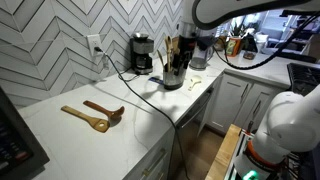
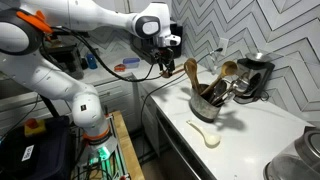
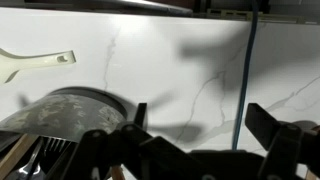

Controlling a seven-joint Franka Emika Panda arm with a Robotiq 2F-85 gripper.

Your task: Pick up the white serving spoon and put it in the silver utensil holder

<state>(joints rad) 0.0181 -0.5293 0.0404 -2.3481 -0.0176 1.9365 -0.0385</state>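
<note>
The white serving spoon (image 2: 205,133) lies flat on the white counter in front of the silver utensil holder (image 2: 208,106). It also shows in an exterior view (image 1: 196,83) and at the upper left of the wrist view (image 3: 35,62). The holder (image 1: 172,73) has wooden utensils sticking out, and its rim shows at the lower left of the wrist view (image 3: 70,100). My gripper (image 2: 165,66) hangs in the air above the counter beside the holder, apart from the spoon. Its fingers (image 3: 200,120) are open and empty.
A black coffee maker (image 1: 143,53) stands behind the holder against the tiled wall. Two brown wooden spoons (image 1: 90,115) lie further along the counter. A dark cable (image 3: 245,80) runs across the counter. A silver kettle (image 2: 300,160) stands at the counter's end.
</note>
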